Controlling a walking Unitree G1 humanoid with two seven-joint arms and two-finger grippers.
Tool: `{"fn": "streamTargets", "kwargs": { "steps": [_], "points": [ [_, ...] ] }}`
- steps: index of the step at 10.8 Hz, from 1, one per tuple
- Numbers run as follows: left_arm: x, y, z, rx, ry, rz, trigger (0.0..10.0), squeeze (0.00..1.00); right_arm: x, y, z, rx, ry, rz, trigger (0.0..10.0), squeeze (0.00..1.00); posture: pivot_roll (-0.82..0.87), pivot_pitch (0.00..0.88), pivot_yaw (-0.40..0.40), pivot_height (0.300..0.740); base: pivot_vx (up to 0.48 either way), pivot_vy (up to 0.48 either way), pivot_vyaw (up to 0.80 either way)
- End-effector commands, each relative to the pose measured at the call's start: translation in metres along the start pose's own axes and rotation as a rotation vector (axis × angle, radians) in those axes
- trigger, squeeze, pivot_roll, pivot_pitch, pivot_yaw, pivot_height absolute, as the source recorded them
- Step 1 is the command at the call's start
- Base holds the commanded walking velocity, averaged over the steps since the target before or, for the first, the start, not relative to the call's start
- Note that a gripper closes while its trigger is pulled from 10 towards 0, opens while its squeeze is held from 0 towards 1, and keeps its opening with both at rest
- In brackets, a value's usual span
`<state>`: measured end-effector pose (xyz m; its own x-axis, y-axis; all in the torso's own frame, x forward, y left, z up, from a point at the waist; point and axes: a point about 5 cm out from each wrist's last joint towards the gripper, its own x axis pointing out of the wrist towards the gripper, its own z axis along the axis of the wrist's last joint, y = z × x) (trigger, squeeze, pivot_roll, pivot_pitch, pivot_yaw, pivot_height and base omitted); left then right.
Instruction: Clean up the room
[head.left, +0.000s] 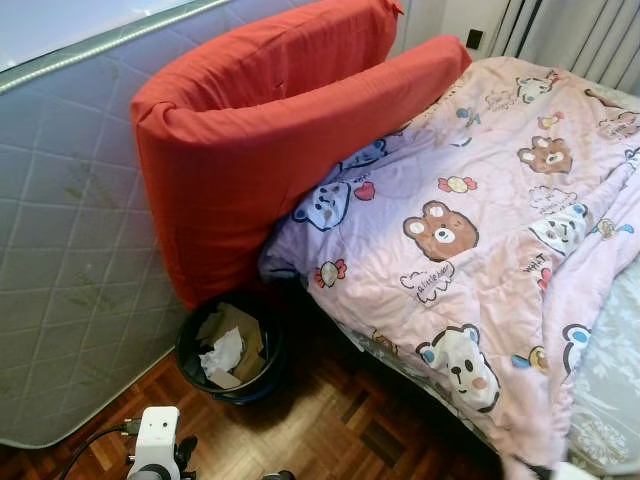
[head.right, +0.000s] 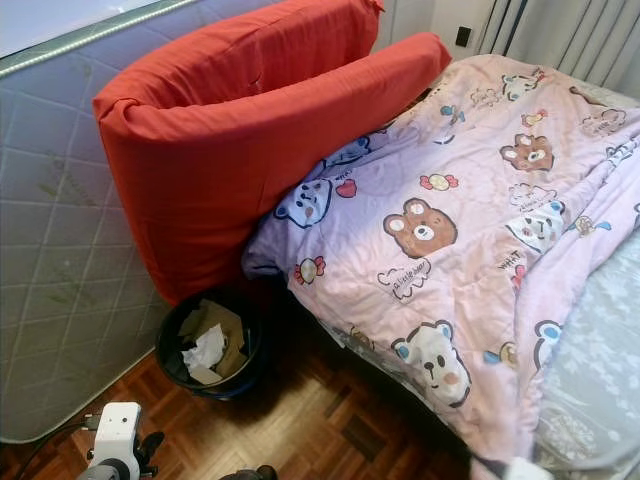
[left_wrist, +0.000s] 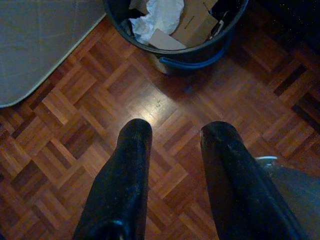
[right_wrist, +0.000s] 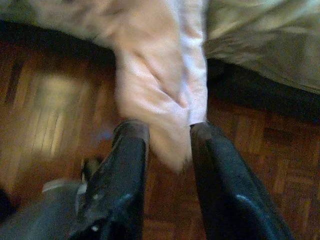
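Head views are showing bright and sharp — wrist views are running dim, the right one smearing with blur.
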<state>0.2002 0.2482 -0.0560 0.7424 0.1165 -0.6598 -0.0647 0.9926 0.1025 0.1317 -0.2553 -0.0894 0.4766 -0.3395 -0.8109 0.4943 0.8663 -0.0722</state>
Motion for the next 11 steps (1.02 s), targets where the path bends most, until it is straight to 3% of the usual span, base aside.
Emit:
{"fn": "streamTargets", "kwargs": {
  "steps": [1, 3, 4, 5, 6, 8, 11],
  "points": [
    [-0.003, 0.000, -0.010, 0.004, 0.043, 0.002, 10.0, 0.00, -0.004, 0.011, -0.020, -0.051, 0.096, 0.087, 10.0, 1.00, 0.16, 0.153, 0.000, 0.740, 0.000, 0.000, 0.00],
    [-0.003, -0.002, -0.011, 0.006, 0.047, -0.003, 10.0, 0.00, -0.008, 0.028, -0.034, -0.133, 0.163, 0.222, 10.0, 1.00, 0.16, 0.151, -0.004, 0.740, 0.000, 0.000, 0.00],
    [-0.003, -0.002, -0.011, 0.009, 0.048, -0.006, 10.0, 0.00, -0.008, 0.028, -0.032, -0.130, 0.133, 0.214, 10.0, 1.00, 0.16, 0.151, -0.004, 0.740, 0.000, 0.000, 0.00],
    [-0.003, -0.004, -0.012, 0.009, 0.052, -0.008, 10.0, 0.00, -0.006, 0.027, -0.024, -0.083, 0.088, 0.181, 10.0, 0.00, 0.15, 0.147, 0.000, 0.740, 0.000, 0.000, 0.00],
    [-0.003, -0.004, -0.015, -0.004, 0.077, -0.005, 10.0, 0.00, -0.006, 0.039, -0.022, -0.146, 0.062, 0.231, 10.0, 0.00, 0.14, 0.136, 0.002, 0.740, 0.000, 0.000, 0.00],
    [-0.007, -0.001, -0.027, -0.075, 0.130, 0.038, 10.0, 0.00, -0.003, 0.046, -0.009, -0.117, 0.031, 0.204, 10.0, 0.00, 0.13, 0.114, 0.006, 0.740, 0.000, 0.000, 0.00],
    [-0.011, 0.012, -0.033, -0.105, 0.158, 0.072, 10.0, 0.00, 0.000, 0.065, 0.018, -0.135, -0.035, 0.258, 10.0, 0.00, 0.13, 0.054, -0.018, 0.740, 0.000, 0.000, 0.00]
  ]
}}
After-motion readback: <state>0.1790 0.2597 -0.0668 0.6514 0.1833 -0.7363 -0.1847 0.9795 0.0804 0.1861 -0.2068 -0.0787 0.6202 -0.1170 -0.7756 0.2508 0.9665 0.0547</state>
